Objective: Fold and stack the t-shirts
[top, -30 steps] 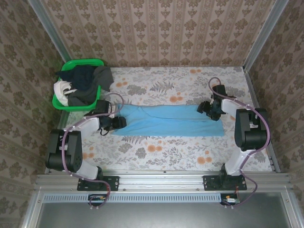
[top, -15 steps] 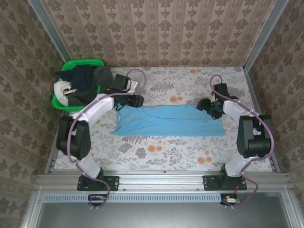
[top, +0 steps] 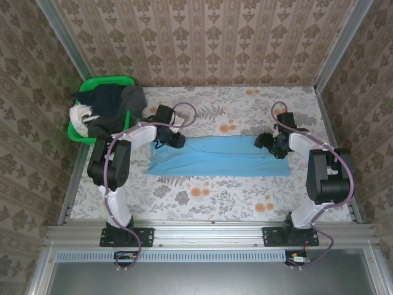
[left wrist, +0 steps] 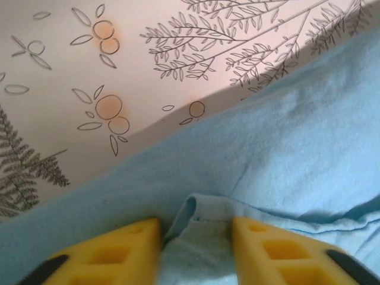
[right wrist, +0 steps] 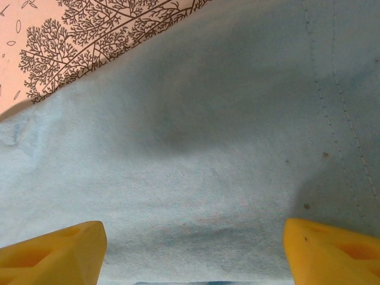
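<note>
Several dark and white t-shirts [top: 109, 106] fill the green basket [top: 109, 78].

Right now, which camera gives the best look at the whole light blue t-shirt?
The top external view: the light blue t-shirt lies whole as a long folded strip on the floral table. The left wrist view shows a small fold bunched inside the left gripper; the right wrist view, flat cloth with stitching.

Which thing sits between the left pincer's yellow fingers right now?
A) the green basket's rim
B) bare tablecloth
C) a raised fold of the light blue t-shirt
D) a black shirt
C: the left wrist view shows a puckered edge of the light blue t-shirt standing between the left pincer's fingers.
</note>
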Robot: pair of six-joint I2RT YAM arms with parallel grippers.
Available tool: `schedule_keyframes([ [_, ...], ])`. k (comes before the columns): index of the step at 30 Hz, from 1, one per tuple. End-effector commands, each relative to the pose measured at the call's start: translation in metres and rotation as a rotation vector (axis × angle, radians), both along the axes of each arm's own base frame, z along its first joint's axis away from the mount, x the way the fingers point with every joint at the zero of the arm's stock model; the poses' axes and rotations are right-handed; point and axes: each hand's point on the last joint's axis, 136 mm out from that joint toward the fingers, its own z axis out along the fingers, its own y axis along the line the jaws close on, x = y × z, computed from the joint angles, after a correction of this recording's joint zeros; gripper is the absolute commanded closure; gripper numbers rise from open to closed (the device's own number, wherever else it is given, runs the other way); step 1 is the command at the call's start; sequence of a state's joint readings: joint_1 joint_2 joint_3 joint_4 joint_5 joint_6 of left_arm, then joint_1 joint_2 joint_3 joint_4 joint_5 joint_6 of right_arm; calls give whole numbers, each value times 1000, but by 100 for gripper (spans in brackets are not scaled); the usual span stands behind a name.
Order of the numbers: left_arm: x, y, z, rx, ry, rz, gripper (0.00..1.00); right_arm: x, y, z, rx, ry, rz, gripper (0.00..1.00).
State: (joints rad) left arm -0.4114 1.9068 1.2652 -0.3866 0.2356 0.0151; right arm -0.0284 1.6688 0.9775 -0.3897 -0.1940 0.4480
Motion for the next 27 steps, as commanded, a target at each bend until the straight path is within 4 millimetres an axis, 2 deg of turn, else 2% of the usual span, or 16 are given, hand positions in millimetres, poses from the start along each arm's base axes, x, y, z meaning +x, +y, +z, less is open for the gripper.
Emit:
schedule_keyframes([
  [1, 1, -4, 23, -44, -53, -13, 76, 1, 1, -3, 14, -6, 6, 20],
  [3, -1, -2, 26, -41, -53, -6, 86, 1, 0, -5, 14, -3, 5, 20],
  [5, -6, -1, 33, -40, -57, 2, 91, 1, 0, -7, 16, 0, 5, 20],
  [7, -12, 1, 42, -22, -65, 23, 93, 1, 1, -8, 18, 4, 5, 19],
  [9, -18, 10, 50, 30, -49, 101, 95, 0, 0, -7, 16, 4, 3, 19],
  [11, -36, 11, 51, 50, 11, 218, 95, 0, 0, -7, 15, 2, 1, 19],
  [16, -78, 0, 27, -12, 103, 389, 94, -2, 3, -2, 30, -10, 7, 19],
  [18, -91, -7, 18, -19, 122, 412, 88, -3, 5, -1, 41, -11, 14, 19],
  [20, -104, -19, 14, -35, 132, 402, 89, -5, 7, 2, 46, -16, 24, 19],
  [22, -114, -20, 13, -28, 125, 420, 87, -7, 7, 5, 42, -19, 30, 19],
  [24, -122, -18, 16, -38, 122, 435, 75, -9, 7, 9, 37, -25, 33, 19],
  [26, -129, -16, 22, -66, 122, 438, 72, -11, 7, 12, 34, -33, 31, 20],
  [27, -132, -16, 25, -84, 119, 437, 62, -11, 10, 15, 36, -39, 34, 20],
])
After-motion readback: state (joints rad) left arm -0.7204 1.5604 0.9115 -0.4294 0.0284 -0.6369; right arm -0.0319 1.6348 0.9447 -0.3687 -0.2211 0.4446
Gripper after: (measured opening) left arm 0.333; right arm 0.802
